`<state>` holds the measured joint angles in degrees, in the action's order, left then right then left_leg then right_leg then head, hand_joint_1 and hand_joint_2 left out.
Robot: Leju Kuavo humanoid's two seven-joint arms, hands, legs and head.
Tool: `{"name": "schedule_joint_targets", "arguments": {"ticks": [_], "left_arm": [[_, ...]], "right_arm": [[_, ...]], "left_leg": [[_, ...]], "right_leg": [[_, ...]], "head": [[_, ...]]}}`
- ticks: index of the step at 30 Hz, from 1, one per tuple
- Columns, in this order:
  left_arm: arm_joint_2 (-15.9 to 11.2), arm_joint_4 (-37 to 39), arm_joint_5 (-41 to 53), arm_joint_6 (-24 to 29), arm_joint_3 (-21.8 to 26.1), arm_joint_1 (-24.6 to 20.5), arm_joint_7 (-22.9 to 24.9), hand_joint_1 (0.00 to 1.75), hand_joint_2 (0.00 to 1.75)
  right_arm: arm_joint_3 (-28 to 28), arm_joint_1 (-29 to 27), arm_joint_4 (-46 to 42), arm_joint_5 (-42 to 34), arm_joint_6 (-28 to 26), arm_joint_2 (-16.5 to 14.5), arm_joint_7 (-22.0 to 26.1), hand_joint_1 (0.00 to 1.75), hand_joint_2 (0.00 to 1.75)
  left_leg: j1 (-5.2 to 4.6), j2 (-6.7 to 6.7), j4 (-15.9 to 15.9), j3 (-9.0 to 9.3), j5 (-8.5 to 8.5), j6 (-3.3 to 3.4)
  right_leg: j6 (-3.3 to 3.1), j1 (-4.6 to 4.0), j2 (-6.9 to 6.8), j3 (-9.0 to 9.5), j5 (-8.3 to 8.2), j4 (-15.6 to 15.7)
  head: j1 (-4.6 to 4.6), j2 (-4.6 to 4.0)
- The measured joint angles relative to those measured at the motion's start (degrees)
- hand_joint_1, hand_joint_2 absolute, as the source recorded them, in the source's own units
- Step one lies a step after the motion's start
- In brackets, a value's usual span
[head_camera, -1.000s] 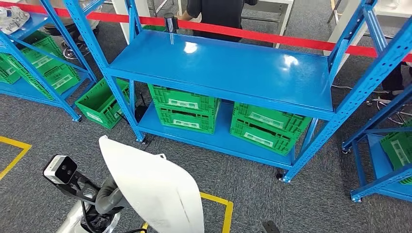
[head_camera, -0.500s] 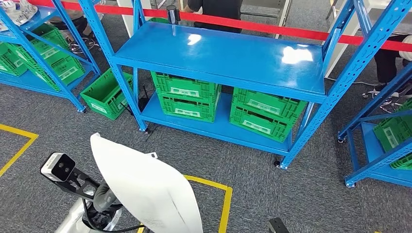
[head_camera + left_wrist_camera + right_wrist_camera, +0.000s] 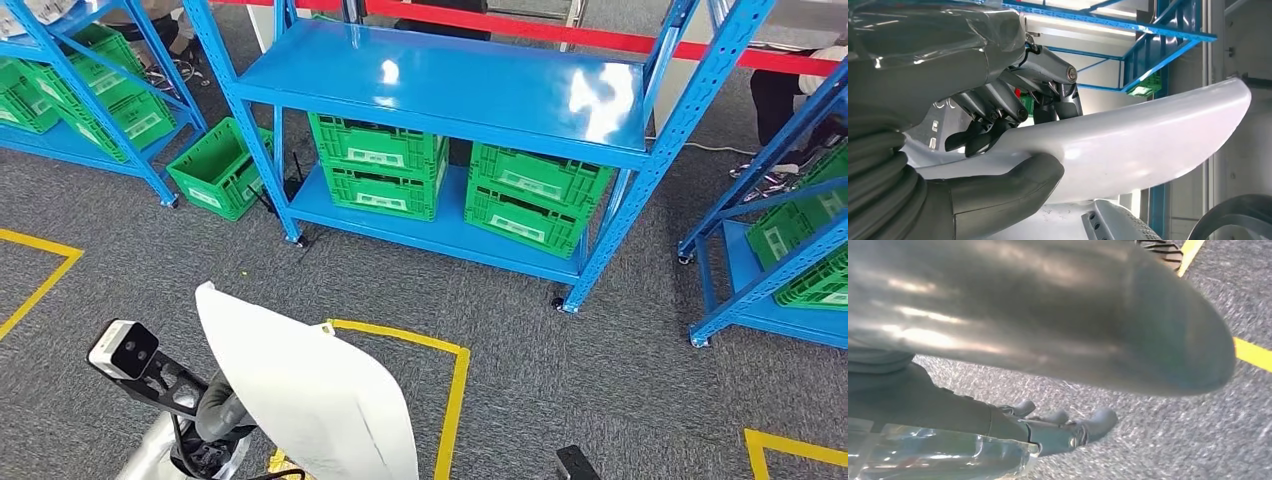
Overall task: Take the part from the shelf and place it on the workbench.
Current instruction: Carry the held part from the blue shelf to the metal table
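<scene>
The white part (image 3: pixel 305 395), a large curved shell, is held in the left hand (image 3: pixel 973 130), low in the head view and well in front of the blue shelf (image 3: pixel 440 85). In the left wrist view the thick thumb presses on one side of the part (image 3: pixel 1128 145) and the dark fingers (image 3: pixel 998 107) close on the other side, so it is pinched between them. The right hand (image 3: pixel 1048 430) hangs over the grey carpet (image 3: pixel 1148 450); its fingers look slightly bent and hold nothing, but I cannot tell more. Green crates (image 3: pixel 380 165) stand on the lower board of the shelf. A yellow line (image 3: pixel 450 390) is on the floor between the shelf and the part.
</scene>
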<state>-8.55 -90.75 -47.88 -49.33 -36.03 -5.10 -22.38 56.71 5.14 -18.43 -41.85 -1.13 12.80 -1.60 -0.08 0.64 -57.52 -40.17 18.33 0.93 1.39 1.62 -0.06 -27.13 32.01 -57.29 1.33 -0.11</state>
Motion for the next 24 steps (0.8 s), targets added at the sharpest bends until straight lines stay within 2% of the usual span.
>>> {"name": "schedule_joint_targets", "arguments": {"ticks": [1,2,3,4,5,6,7,8,9,11,12,13,15,16,17,19,20,21,22,23,24], "left_arm": [[-0.07,-0.01,0.05,0.0,0.01,0.19,-0.03,1.75,1.75],[-0.14,-0.02,0.09,0.0,0.03,0.33,-0.05,1.75,1.75],[-0.2,-0.03,0.14,0.0,0.04,0.42,-0.07,1.75,1.75],[-0.21,-0.04,0.18,0.0,0.04,0.43,-0.08,1.75,1.75],[-0.23,-0.04,0.19,0.0,0.03,0.43,-0.09,1.75,1.75],[-0.24,-0.03,0.2,0.0,0.02,0.43,-0.09,1.75,1.75],[-0.25,-0.03,0.21,0.0,0.01,0.42,-0.09,1.75,1.75],[-0.25,-0.02,0.21,0.0,-0.01,0.41,-0.09,1.75,1.75],[-0.25,-0.03,0.21,0.0,-0.01,0.36,-0.09,1.75,1.75],[-0.25,-0.07,0.21,-0.01,0.02,0.19,-0.1,1.75,1.75],[-0.26,-0.1,0.21,-0.02,0.03,0.14,-0.11,1.75,1.75],[-0.26,-0.12,0.21,-0.03,0.04,0.09,-0.13,1.75,1.75],[-0.25,-0.13,0.21,-0.04,0.02,0.06,-0.16,1.75,1.75],[-0.22,-0.12,0.21,-0.05,0.01,-0.04,-0.17,1.75,1.75],[-0.18,-0.11,0.21,-0.05,-0.01,-0.16,-0.17,1.75,1.75],[-0.09,-0.08,0.21,-0.05,-0.04,-0.38,-0.16,1.75,1.75],[-0.06,-0.06,0.21,-0.04,-0.04,-0.42,-0.16,1.75,1.75],[-0.05,-0.01,0.21,-0.04,-0.05,-0.41,-0.15,1.75,1.75],[-0.05,0.03,0.21,-0.04,-0.05,-0.41,-0.15,1.75,1.75],[-0.05,0.08,0.2,-0.05,-0.06,-0.41,-0.15,1.75,1.75],[-0.06,0.1,0.2,-0.05,-0.07,-0.41,-0.15,1.75,1.75]], "right_arm": [[0.01,-0.02,-0.02,0.02,0.07,-0.05,-0.13,0.0,0.0],[0.01,0.01,-0.03,0.02,0.13,-0.1,-0.22,0.0,0.0],[0.0,0.11,-0.04,0.02,0.17,-0.13,-0.27,0.0,0.0],[-0.01,0.18,-0.05,0.02,0.18,-0.15,-0.31,0.0,0.0],[-0.02,0.23,-0.06,0.01,0.19,-0.17,-0.36,0.0,0.0],[-0.02,0.23,-0.06,0.01,0.19,-0.21,-0.42,0.0,0.0],[-0.03,0.22,-0.06,0.01,0.2,-0.26,-0.5,0.0,0.0],[-0.03,0.22,-0.06,0.0,0.21,-0.31,-0.58,0.0,0.0],[-0.04,0.23,-0.06,0.0,0.22,-0.35,-0.62,0.0,0.0],[-0.05,0.24,-0.11,0.0,0.23,-0.55,-0.66,0.0,0.0],[-0.08,0.27,-0.13,0.0,0.23,-0.62,-0.67,0.0,0.0],[-0.11,0.29,-0.15,-0.01,0.23,-0.68,-0.67,0.0,0.0],[-0.22,0.29,-0.15,-0.01,0.25,-0.7,-0.68,0.0,0.0],[-0.29,0.26,-0.15,0.03,0.29,-0.74,-0.69,0.0,0.0],[-0.36,0.26,-0.15,0.12,0.33,-0.8,-0.69,0.0,0.0],[-0.48,0.34,-0.15,0.43,0.43,-0.81,-0.72,0.0,0.0],[-0.54,0.38,-0.14,0.64,0.48,-0.8,-0.73,0.0,0.0],[-0.6,0.38,-0.13,0.81,0.57,-0.79,-0.75,0.0,0.0],[-0.64,0.36,-0.12,0.94,0.66,-0.79,-0.76,0.0,0.0],[-0.7,0.36,-0.11,1.09,0.76,-0.81,-0.77,0.0,0.0],[-0.76,0.37,-0.1,1.19,0.83,-0.82,-0.77,0.0,0.0]], "left_leg": [[0.18,-0.07,-0.69,-0.29,1.21,-0.36],[0.34,-0.17,-2.51,-0.77,3.65,-0.75],[0.48,-0.26,-5.45,-1.44,6.95,-1.16],[0.6,-0.29,-9.3,-2.13,10.14,-1.5],[0.71,-0.32,-13.16,-2.65,12.23,-1.74],[0.79,-0.34,-15.92,-2.63,12.89,-1.82],[0.82,-0.36,-16.9,-1.74,12.36,-1.75],[0.81,-0.4,-15.7,0.19,11.12,-1.53],[0.75,-0.49,-12.49,3.17,9.95,-1.13],[0.46,-0.73,-3.8,9.58,10.14,-0.13],[0.23,-0.83,-0.75,11.54,10.72,0.29],[-0.03,-0.85,0.93,12.37,11.32,0.67],[-0.25,-0.7,1.91,12.06,10.47,1.45],[-0.21,-0.59,2.45,11.85,9.81,1.91],[-0.12,-0.51,2.91,11.5,9.01,2.3],[-0.2,-0.44,3.22,10.43,7.69,2.73],[-0.31,-0.44,3.18,9.68,7.14,2.78],[-0.41,-0.43,3.12,8.96,6.64,2.75],[-0.47,-0.43,3.03,8.3,6.19,2.68],[-0.48,-0.42,2.91,7.73,5.83,2.55],[-0.47,-0.41,2.69,7.26,5.56,2.39]], "right_leg": [[-0.57,0.08,-0.12,-0.45,-0.56,-0.07],[-1.06,0.19,-0.24,-1.02,-1.25,-0.05],[-1.34,0.18,-0.33,-1.57,-1.96,-0.09],[-1.51,0.1,-0.35,-2.3,-2.69,-0.13],[-1.52,0.02,-0.36,-3.06,-3.4,-0.2],[-1.45,-0.07,-0.37,-3.86,-4.07,-0.26],[-1.37,-0.15,-0.37,-4.72,-4.72,-0.31],[-1.26,-0.23,-0.35,-5.49,-5.32,-0.33],[-1.16,-0.29,-0.31,-6.12,-5.91,-0.33],[-0.72,-0.43,-0.23,-6.95,-6.94,-0.3],[-0.35,-0.38,-0.22,-7.15,-7.44,-0.2],[0.08,-0.29,-0.22,-7.3,-7.9,-0.04],[0.79,-0.11,-0.24,-7.55,-8.61,0.26],[0.8,-0.13,-0.23,-8.0,-8.15,-0.21],[0.57,-0.2,-0.2,-8.76,-6.88,-1.6],[-0.18,-0.26,-0.15,-11.26,-2.4,-7.87],[-0.26,-0.25,-0.13,-12.5,-0.53,-11.79],[-0.01,-0.24,-0.13,-13.2,0.39,-14.87],[0.49,-0.23,-0.13,-13.02,0.27,-16.2],[1.1,-0.21,-0.14,-11.7,-0.65,-15.24],[1.63,-0.19,-0.15,-9.25,-1.84,-12.0]], "head": [[0.02,0.0],[0.05,0.0],[0.08,0.0],[0.13,0.0],[0.14,0.0],[0.14,0.0],[0.16,0.0],[0.16,0.0],[0.17,0.0],[0.14,0.0],[0.13,0.0],[0.14,0.0],[0.15,0.0],[0.13,0.0],[0.06,0.0],[-0.04,0.0],[-0.07,0.0],[-0.08,0.0],[-0.07,0.0],[-0.08,0.0],[-0.07,0.0]]}}
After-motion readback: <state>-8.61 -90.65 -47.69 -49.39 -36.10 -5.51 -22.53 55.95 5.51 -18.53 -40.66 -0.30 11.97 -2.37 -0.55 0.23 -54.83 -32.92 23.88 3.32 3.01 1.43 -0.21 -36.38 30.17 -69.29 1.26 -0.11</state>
